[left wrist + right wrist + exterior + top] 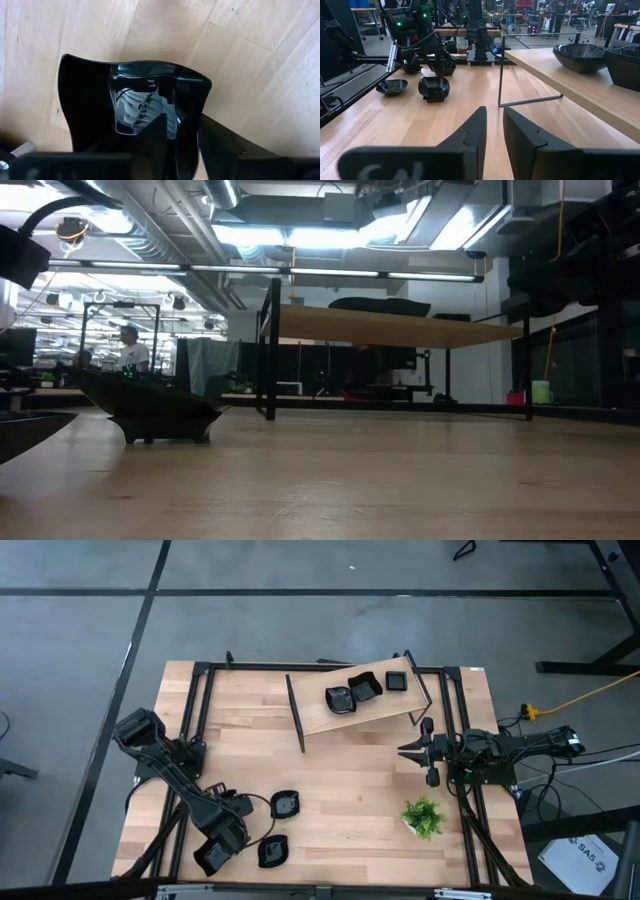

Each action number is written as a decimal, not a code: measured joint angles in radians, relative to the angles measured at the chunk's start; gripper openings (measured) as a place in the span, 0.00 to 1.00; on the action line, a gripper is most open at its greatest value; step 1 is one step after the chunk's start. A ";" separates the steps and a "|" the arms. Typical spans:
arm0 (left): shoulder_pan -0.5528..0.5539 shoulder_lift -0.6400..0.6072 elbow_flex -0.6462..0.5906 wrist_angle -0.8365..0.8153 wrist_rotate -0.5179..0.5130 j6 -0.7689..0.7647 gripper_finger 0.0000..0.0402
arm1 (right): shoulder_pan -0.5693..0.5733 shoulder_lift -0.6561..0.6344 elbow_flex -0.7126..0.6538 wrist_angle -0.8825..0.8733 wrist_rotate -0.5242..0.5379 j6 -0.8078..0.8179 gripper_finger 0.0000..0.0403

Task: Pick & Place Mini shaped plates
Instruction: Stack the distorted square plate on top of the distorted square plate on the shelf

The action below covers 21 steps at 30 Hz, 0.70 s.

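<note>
A: From above, where do things stand?

B: The left gripper (268,851) is low at the table's (340,780) near edge, right at a black plate (272,852). A second plate (286,804) lies just beyond it. Three more sit on the raised shelf (330,715) at the far side: a stack (341,699), one beside it (366,688) and a square one (397,681). The right gripper (413,752) waits by the shelf's right end, near the plant (424,817).

A: And level across the table?

B: One plate (150,412) stands on its foot at the left, and the shelf (400,330) shows on thin wire legs (tall enough to demand a clear lift). Only the right gripper shows here.

A: The left wrist?

B: A wavy-edged plate (135,110) fills the view, glossy, its rim running down between the dark fingers (225,145). They seem to straddle the rim; whether they already pinch it I cannot tell.

A: So how to do it well?

B: I'd judge the step to be the grasp. Bite the wall squarely, one finger inside and one outside, deep enough that the slick glaze can't slide out. Lift straight up before travelling, and keep clear of the neighbouring plate.

A: The right wrist?

B: Its fingers (525,140) stand nearly closed, a narrow gap, holding nothing. Beyond them are the two near plates (434,87) (392,86) by the left arm (415,30), and the shelf's plates (582,55) at the side.
</note>
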 joint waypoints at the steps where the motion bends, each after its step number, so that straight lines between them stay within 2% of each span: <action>1: 0.000 0.000 0.000 0.000 0.000 -0.001 0.22 | 0.000 0.000 0.000 0.000 0.000 0.000 0.16; 7: 0.000 0.000 0.000 -0.001 0.002 -0.003 0.02 | 0.000 0.000 0.000 0.000 0.000 0.000 0.16; 14: 0.000 -0.005 0.006 -0.003 0.001 -0.002 0.01 | 0.000 0.000 0.000 0.000 0.000 0.000 0.16; 21: 0.000 -0.005 0.087 -0.092 -0.050 0.016 0.01 | 0.000 0.000 0.000 0.000 0.000 0.000 0.16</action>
